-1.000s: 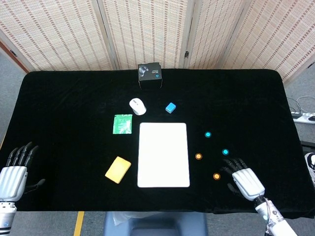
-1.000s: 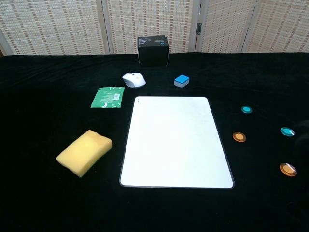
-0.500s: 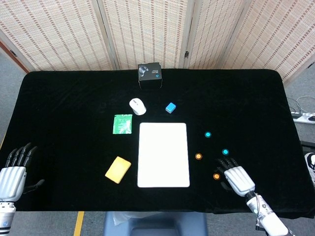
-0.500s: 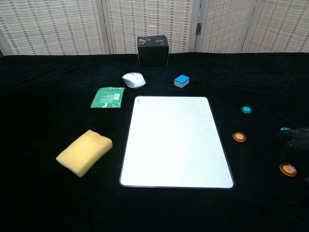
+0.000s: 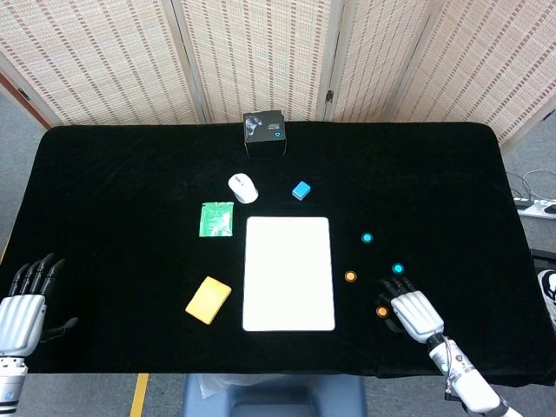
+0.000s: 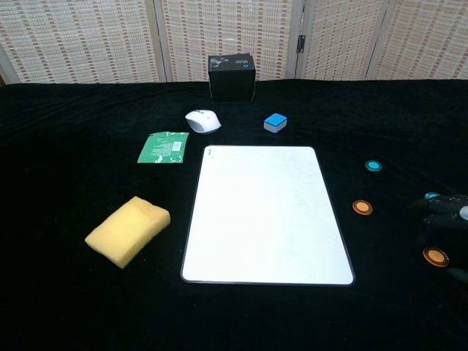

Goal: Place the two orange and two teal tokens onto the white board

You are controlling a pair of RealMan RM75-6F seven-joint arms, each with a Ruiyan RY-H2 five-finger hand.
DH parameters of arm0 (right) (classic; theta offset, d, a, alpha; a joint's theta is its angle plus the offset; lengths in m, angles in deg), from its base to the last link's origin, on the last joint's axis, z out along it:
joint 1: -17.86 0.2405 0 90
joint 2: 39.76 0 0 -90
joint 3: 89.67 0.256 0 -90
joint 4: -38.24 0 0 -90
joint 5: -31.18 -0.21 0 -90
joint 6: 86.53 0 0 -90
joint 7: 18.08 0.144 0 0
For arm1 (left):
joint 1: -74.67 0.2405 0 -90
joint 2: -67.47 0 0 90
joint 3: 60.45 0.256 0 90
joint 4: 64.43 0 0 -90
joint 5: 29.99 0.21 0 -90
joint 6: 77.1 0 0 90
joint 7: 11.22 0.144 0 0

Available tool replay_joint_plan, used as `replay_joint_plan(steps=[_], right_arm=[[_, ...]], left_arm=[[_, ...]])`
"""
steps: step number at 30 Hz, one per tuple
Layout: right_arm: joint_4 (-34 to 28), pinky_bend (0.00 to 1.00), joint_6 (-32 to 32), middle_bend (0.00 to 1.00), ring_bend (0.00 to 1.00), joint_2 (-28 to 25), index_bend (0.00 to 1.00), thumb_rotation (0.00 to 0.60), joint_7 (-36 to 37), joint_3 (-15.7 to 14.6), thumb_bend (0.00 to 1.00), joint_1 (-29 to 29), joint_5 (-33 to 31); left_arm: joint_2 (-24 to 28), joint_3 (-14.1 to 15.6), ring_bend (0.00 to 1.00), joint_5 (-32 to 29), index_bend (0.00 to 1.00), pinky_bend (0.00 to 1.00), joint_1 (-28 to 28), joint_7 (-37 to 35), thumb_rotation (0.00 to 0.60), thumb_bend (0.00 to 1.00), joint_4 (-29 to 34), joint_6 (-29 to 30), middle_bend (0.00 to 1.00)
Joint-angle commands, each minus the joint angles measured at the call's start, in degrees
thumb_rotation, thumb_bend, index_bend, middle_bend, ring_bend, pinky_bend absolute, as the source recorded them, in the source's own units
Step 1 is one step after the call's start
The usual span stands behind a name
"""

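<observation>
Head view: right hand (image 5: 409, 313) is sliding left at the lower right, now beside the near orange token (image 5: 381, 311).
Fingers: spread, holding nothing.
Tokens: all four lying right of the white board (image 5: 288, 274).
Meaning: first pick-up is coming.
Left hand (image 5: 23, 306): resting, fingers straight.

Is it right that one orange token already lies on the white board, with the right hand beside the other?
No. Both orange tokens lie on the black cloth, right of the white board, as the head view shows. The right hand is beside the nearer one.
</observation>
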State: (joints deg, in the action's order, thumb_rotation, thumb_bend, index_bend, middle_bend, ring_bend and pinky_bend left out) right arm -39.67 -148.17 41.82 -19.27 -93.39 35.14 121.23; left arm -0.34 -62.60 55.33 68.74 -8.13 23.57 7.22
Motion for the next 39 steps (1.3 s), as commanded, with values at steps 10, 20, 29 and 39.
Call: replay_joint_plan(steps=[10, 20, 29, 39], right_arm=[[0.21, 0.02, 0.39, 0.15, 0.02, 0.09, 0.47, 0.600, -0.24, 0.06, 0.46, 0.33, -1.59], [0.04, 0.02, -0.49, 0.19, 0.03, -0.06, 0.53, 0.600, 0.05, -0.04, 0.46, 0.21, -1.91], [-0.34, 0.02, -1.60, 0.20, 0.03, 0.16, 0.54, 0.600, 0.00, -0.26, 0.46, 0.23, -1.22], [-0.90, 0.02, -2.06, 0.22, 0.04, 0.46, 0.56, 0.600, -1.43, -0.47, 0.46, 0.20, -1.19]], left_arm=[[-0.48, 0.08, 0.00, -0.15, 0.01, 0.00, -0.04, -0.53, 0.600, 0.18, -0.78, -0.38, 0.00], [-0.92, 0.12, 0.00, -0.19, 0.01, 0.00, -0.06, -0.79, 0.600, 0.18, -1.33, -0.52, 0.00], [-1.09, 0.15, 0.00, -0.17, 0.01, 0.00, 0.17, -1.48, 0.600, 0.18, -1.97, -0.24, 0.00], [-1.57, 0.29, 0.00, -0.27, 0.01, 0.00, 0.38, -2.53, 0.600, 0.18, -3.20, -0.31, 0.00]])
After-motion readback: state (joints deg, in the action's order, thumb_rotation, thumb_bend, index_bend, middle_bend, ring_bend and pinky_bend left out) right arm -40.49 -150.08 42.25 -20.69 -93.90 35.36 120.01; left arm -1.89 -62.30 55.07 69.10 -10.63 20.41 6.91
